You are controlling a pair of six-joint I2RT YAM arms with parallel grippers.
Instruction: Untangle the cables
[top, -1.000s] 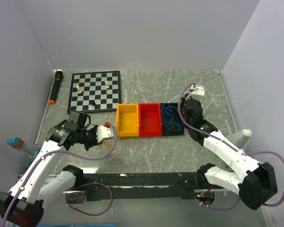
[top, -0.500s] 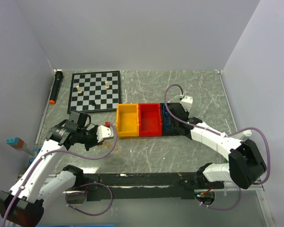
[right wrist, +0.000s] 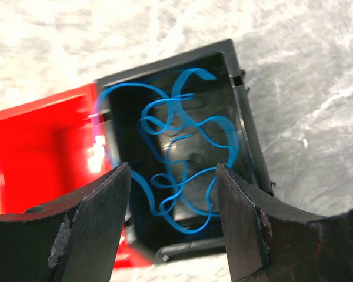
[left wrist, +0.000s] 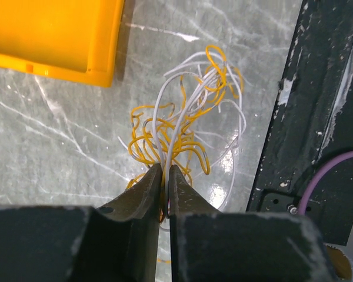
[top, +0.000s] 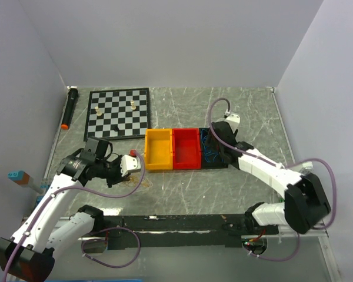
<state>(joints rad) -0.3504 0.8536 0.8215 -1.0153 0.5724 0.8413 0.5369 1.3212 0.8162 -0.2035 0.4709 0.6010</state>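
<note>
The left claw (left wrist: 165,171) is pinched closed on the bent left arm (top: 50,202); the right claw (right wrist: 172,176) gapes wide, the right arm (top: 265,172) stretched forward.

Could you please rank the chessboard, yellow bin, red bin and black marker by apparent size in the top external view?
1. chessboard: clearly largest.
2. yellow bin and red bin: they look alike, so I will not rank them.
3. black marker: smallest, a slim stick.

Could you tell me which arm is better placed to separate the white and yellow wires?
Left arm: its jaws are shut on the white wire amid the yellow wire. The right arm has open jaws over the blue wire in the black bin.
</note>
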